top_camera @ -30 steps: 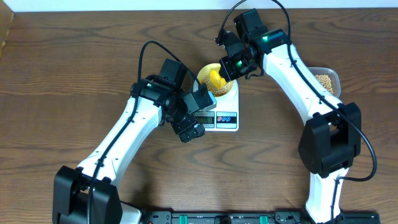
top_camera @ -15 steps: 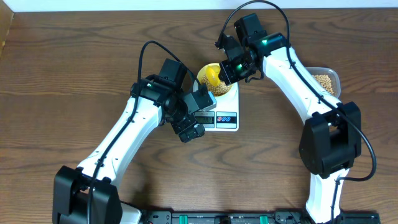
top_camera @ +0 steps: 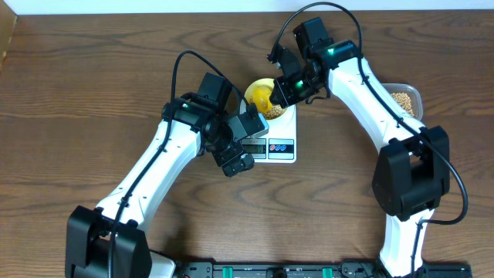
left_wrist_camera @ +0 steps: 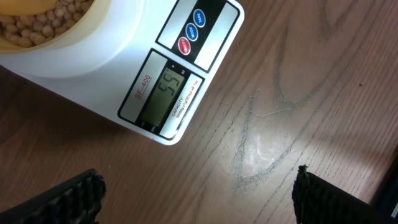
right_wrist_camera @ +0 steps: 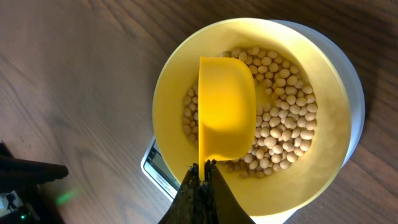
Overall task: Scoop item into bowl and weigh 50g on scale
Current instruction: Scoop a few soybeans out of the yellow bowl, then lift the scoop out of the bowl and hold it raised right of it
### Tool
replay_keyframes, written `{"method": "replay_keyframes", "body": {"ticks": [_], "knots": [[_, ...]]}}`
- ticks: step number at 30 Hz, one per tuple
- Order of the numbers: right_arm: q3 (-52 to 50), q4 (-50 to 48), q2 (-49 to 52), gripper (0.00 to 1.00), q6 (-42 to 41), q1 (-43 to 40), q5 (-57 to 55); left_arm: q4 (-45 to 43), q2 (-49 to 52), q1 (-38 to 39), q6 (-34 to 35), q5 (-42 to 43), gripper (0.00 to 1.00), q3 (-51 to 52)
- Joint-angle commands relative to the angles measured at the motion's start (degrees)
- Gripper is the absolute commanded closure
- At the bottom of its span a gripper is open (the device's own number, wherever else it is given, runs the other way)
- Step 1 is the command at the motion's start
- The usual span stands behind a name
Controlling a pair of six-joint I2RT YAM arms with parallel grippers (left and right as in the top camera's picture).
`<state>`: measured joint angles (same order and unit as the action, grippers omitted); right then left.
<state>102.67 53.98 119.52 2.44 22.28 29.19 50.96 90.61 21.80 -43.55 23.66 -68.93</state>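
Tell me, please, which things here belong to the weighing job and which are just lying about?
Job: soybeans, pale-yellow bowl, white digital scale under it, yellow scoop held in the shut right gripper, clear tub of spare beans.
Not part of it: the wooden table, the black rail at its near edge.

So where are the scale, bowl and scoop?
scale (left_wrist_camera: 169,93), left wrist view, its display.
bowl (right_wrist_camera: 169,93), right wrist view, bare left wall.
scoop (right_wrist_camera: 225,106), right wrist view, middle of its cup.
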Motion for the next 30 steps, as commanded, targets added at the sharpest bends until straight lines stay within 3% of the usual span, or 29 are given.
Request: {"method": "replay_keyframes", "body": {"ticks": [1, 10, 22, 30], "knots": [[-0.2, 0.0, -1.1, 0.99, 0.9, -0.2, 1.6, 0.1, 0.4, -0.3, -0.4, 0.3, 0.02, 0.1], [0.9, -0.5, -1.1, 0.99, 0.8, -3.9, 7.7, 0.1, 0.4, -0.2, -0.4, 0.3, 0.02, 0.1], [1.7, -0.4, -1.1, 0.99, 5.4, -13.4, 31.2, 0.1, 0.4, -0.3, -0.4, 0.3, 0.02, 0.1], [1.7, -0.9, -1.1, 0.99, 6.3, -16.6, 31.8, 0.1, 0.4, -0.3, -0.3, 0.3, 0.02, 0.1]]}}
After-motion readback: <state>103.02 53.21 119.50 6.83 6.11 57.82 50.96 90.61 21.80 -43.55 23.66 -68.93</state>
